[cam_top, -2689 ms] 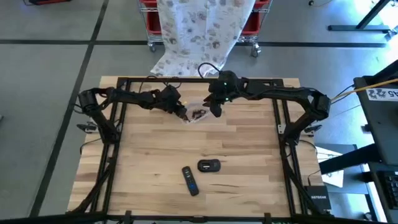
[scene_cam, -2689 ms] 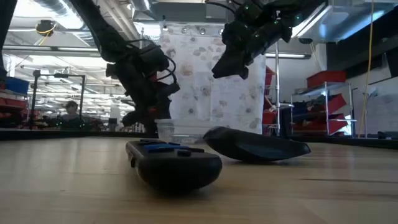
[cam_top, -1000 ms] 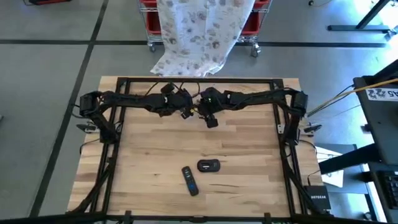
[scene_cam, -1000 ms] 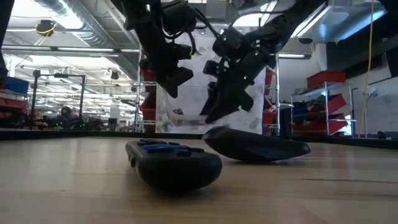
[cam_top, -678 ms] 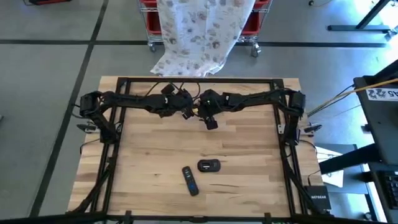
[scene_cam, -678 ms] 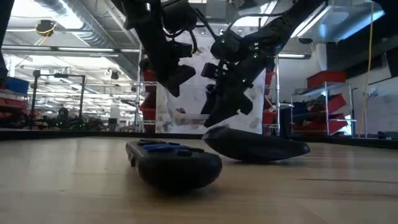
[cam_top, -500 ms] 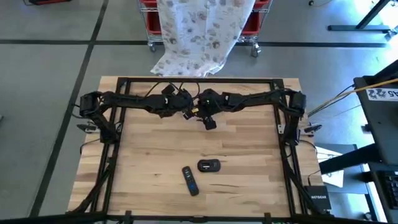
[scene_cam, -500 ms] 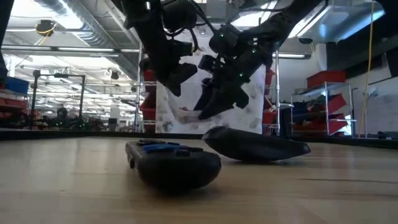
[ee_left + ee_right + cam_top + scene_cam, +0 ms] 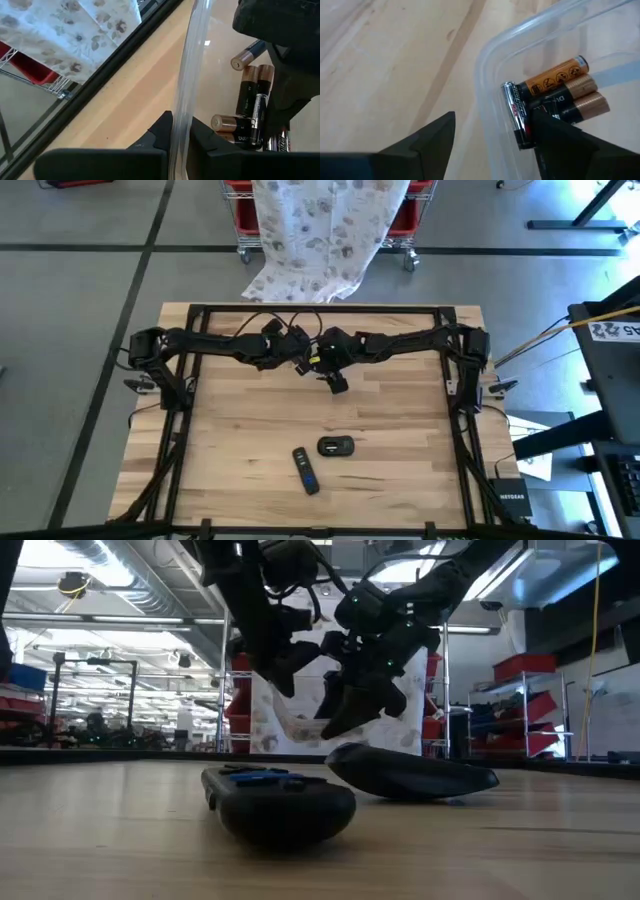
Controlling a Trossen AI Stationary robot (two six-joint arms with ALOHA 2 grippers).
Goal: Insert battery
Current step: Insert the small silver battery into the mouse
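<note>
A clear plastic container (image 9: 311, 361) with several batteries (image 9: 560, 87) in it is held up above the table's far middle. My left gripper (image 9: 179, 125) is shut on its wall. My right gripper (image 9: 492, 137) is open over the container's corner, with one finger (image 9: 427, 142) outside the wall and the other (image 9: 555, 142) inside, beside a black and silver battery (image 9: 516, 120). The black remote (image 9: 306, 470) lies face up near the front. Another dark device lies on the table just behind it. My left gripper pinches the container's clear side wall (image 9: 184, 97) at its rim, one finger inside the container and one outside. My right gripper has its inner finger close to the batteries; whether it touches them or the container's wall, I cannot tell.
The black frame rails (image 9: 320, 308) run along the table's far edge and both sides. A patterned cloth (image 9: 320, 230) hangs over a red cart beyond the far edge. Bare wood lies between the container and the remote.
My right gripper has gone a little toward the table's left and down over the container's corner, closer to my left gripper. The container and my left gripper have kept their place.
</note>
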